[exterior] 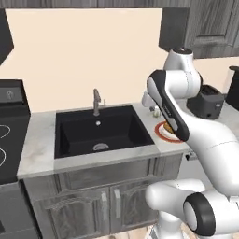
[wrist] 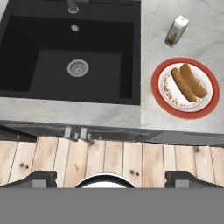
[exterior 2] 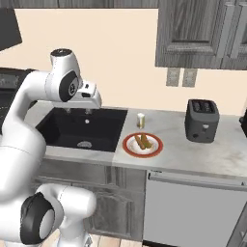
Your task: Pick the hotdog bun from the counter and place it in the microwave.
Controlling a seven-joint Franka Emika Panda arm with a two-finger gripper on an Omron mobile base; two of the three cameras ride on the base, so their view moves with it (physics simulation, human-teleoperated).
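well apart from the counter (wrist: 65, 111) edge, the gripper (wrist: 112, 177) hangs wide open, empty.

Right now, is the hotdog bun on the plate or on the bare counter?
On the plate: the hotdog bun lies inside the red-rimmed plate, which sits on the counter.

In the left base view the robot's forearm covers most of the red-rimmed plate (exterior: 161, 132) and the hotdog bun on it, well ahead of the claw. The stovetop (exterior: 5, 149) is cut by the left edge. In the hand view the claw (wrist: 111, 178) shows just its fingertips (wrist: 37, 178), spaced far apart.
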